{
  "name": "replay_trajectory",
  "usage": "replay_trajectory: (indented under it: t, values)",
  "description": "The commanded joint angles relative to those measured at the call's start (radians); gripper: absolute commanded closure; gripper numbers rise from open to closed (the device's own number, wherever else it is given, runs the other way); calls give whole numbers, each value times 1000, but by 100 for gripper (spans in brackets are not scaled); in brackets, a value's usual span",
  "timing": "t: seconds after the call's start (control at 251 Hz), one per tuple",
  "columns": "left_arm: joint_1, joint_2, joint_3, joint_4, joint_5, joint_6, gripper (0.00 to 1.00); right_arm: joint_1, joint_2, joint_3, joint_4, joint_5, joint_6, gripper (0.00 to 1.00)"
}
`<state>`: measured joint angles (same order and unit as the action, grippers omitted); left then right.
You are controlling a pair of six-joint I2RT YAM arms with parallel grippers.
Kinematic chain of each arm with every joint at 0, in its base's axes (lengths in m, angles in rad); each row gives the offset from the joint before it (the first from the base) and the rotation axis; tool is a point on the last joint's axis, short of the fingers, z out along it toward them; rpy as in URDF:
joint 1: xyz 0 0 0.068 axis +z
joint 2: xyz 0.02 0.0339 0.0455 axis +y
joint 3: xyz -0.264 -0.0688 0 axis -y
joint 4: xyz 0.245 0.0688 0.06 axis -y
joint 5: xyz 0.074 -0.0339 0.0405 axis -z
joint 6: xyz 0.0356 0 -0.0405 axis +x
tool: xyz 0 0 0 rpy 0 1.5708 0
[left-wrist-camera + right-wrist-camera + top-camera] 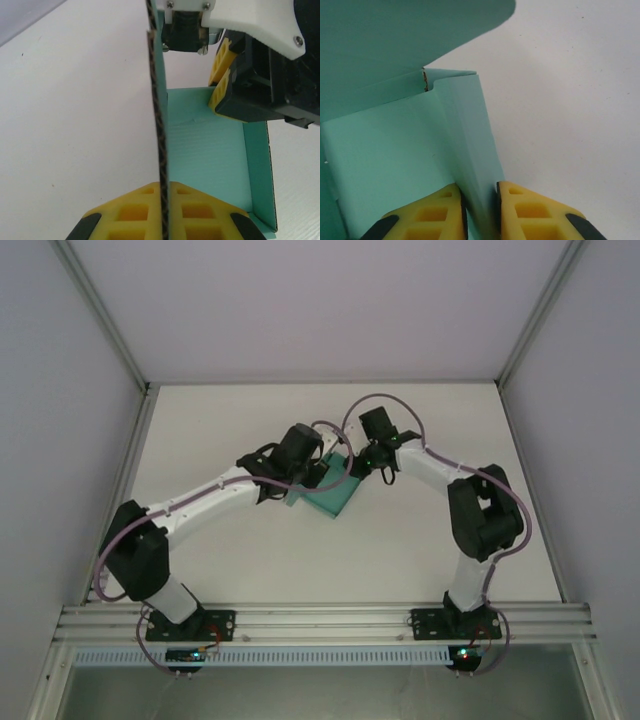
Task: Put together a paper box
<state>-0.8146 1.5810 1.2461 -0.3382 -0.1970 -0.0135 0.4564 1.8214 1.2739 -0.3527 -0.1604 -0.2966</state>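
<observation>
1. Top external view: both arms reached inward over the white table, meeting at the teal thin paper box mid-table.
2. The left gripper pinched its upright wall.
3. The right gripper clamped a far-right flap.

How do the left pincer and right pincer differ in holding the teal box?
The left pincer clamps a wall of the paper box, seen edge-on; the right pincer grips a slanting panel, its fingers slightly farther apart. From above, the left pincer reaches it from the left, the right pincer from the far right. Both hold one box.
</observation>
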Motion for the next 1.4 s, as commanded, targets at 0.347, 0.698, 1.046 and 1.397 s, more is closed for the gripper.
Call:
replay_trajectory:
  t: [0.347,0.698,1.046,1.397]
  values:
    - [22,72,133,-97,228,-24,100,27,63,-30,14,337,22,75]
    - [53,120,170,-179,269,4,100,-120,-100,-36,-76,-282,61,45]
    - [56,130,180,-180,285,10,100,-291,-139,-54,-86,-550,168,36]
    - [56,126,174,-179,281,-1,100,-284,40,75,-247,-630,113,45]
